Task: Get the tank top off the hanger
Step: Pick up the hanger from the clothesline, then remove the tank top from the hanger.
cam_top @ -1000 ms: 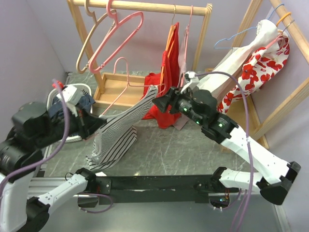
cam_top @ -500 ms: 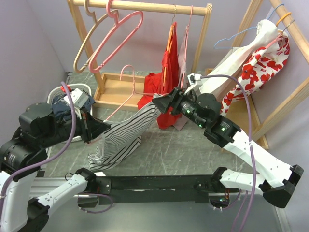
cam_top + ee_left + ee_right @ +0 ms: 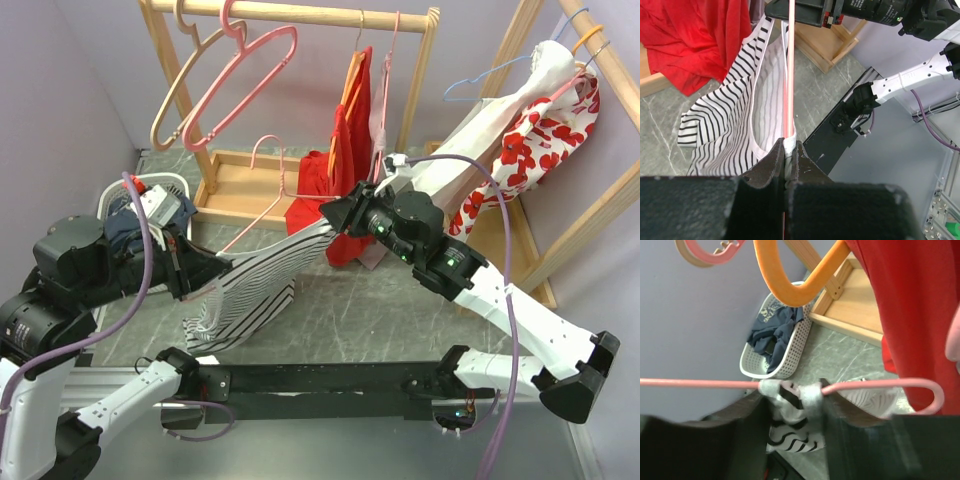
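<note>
A grey marbled table seen from above carries a wooden clothes rack along its 12 o'clock edge. In front of it, the black-and-white striped tank top is drawn out between the two arms. Its long axis slants from 8 o'clock to 2 o'clock, and loose fabric sags onto the table at the low end. The garment is threaded on a thin pink wire hanger, whose hook points toward 12 o'clock. At the 8 o'clock end, the left gripper has its jaws pressed together on the hanger wire, with a fold of white hem caught at the same spot. At the 2 o'clock end, the right gripper is the nearer one to the shoulder. Its own camera shows dark fingers closing on the bunched strap, which is wrapped round the level pink wire. The hanger's rounded corner lies just beyond the strap at 3 o'clock in that view. The coming move probably depends on this: the strap must travel along the wire toward that corner and over it, while the left gripper anchors the hanger.
</note>
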Controlling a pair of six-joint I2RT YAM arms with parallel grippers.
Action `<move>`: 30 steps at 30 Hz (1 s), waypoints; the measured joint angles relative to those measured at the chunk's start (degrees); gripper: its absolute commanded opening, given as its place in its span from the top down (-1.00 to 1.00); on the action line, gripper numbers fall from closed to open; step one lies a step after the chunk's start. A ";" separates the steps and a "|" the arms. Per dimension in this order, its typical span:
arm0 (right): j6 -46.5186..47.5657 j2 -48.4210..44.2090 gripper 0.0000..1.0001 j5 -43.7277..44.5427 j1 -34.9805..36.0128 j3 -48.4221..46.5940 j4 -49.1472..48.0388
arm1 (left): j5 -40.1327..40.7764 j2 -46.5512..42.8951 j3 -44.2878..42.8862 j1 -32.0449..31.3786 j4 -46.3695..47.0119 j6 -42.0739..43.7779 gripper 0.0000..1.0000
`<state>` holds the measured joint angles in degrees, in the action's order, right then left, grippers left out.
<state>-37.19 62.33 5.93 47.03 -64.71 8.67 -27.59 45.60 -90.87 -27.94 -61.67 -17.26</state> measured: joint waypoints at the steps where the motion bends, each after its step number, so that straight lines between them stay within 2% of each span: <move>1: 0.09 -0.07 0.14 0.28 0.15 0.00 0.00 | 0.07 0.00 0.00 0.00 0.04 0.00 0.98; 2: 0.00 -0.17 0.07 0.70 0.26 0.00 0.00 | 0.24 0.00 0.00 0.00 0.11 0.00 0.98; 4: 0.00 -0.50 -0.21 1.29 0.37 0.00 0.02 | 0.90 0.04 0.00 0.00 0.13 0.00 0.98; 8: 0.17 -1.46 -0.22 2.29 0.37 0.00 0.20 | 2.27 0.42 0.00 0.00 -0.07 0.00 0.98; 12: 0.24 -2.40 -0.04 2.75 0.37 0.00 0.57 | 3.28 1.03 0.15 0.00 0.07 -0.02 0.98; 19: 0.22 -2.43 -0.07 3.21 0.37 0.00 1.40 | 3.52 1.40 0.24 0.00 0.15 0.00 0.98; 20: 0.22 -2.32 0.04 3.04 0.37 0.00 1.36 | 3.52 1.40 0.24 0.00 0.15 0.00 0.98; 21: 0.22 -2.16 0.33 2.91 0.37 0.00 1.29 | 3.52 1.40 0.24 0.00 0.17 0.00 0.98; 24: 0.48 -1.64 0.87 2.38 0.37 0.00 1.20 | 3.67 1.38 0.24 0.00 0.17 0.00 0.98; 25: 0.42 -1.46 0.98 2.36 0.37 0.00 1.25 | 3.93 1.38 0.24 0.00 0.17 -0.02 0.98; 30: 0.15 -1.44 1.00 4.04 0.37 0.00 2.19 | 8.17 1.27 0.85 -0.09 0.15 -0.48 0.98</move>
<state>-37.04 60.88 9.98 47.40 -64.71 10.85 -19.42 46.87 -90.02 -28.03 -61.52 -17.74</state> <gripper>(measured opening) 0.010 0.065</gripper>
